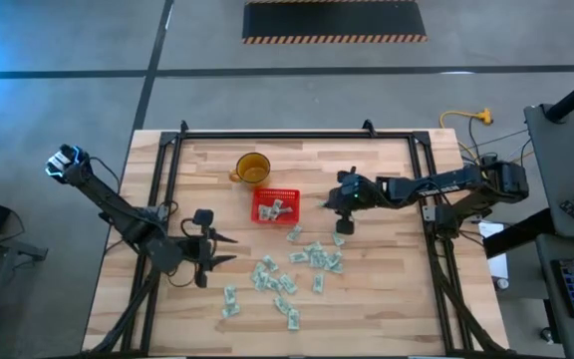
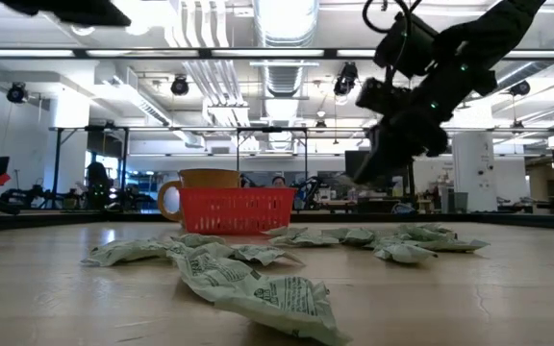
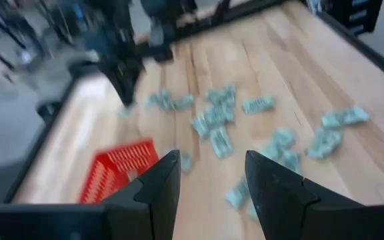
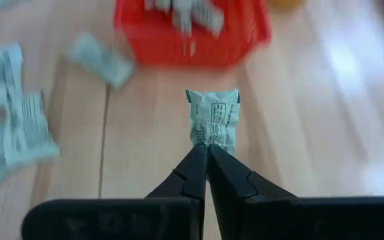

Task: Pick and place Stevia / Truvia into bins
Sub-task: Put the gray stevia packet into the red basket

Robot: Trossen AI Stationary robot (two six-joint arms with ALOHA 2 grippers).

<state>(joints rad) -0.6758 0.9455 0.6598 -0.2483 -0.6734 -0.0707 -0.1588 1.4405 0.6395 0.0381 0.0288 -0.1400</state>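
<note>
Several pale green and white sachets (image 1: pixel 307 261) lie scattered on the wooden table. The red basket (image 1: pixel 274 206) stands near the table's middle with a few sachets inside. My right gripper (image 1: pixel 340 225) is to the right of the basket, above the table, shut on one sachet (image 4: pixel 213 119). My left gripper (image 1: pixel 219 249) is open and empty at the left, near the scattered sachets; its fingers (image 3: pixel 165 183) show apart in the left wrist view. My right gripper pinches the sachet's near short edge (image 4: pixel 207 141) between its two fingertips. The sachet sticks out beyond the fingers toward the basket (image 4: pixel 192 30) and is lifted clear of the table.
An amber-yellow cup (image 1: pixel 252 168) with a handle stands just beyond the basket. A black frame (image 1: pixel 297 135) runs round the table's far and side edges. Bare wood lies at the table's left and right sides.
</note>
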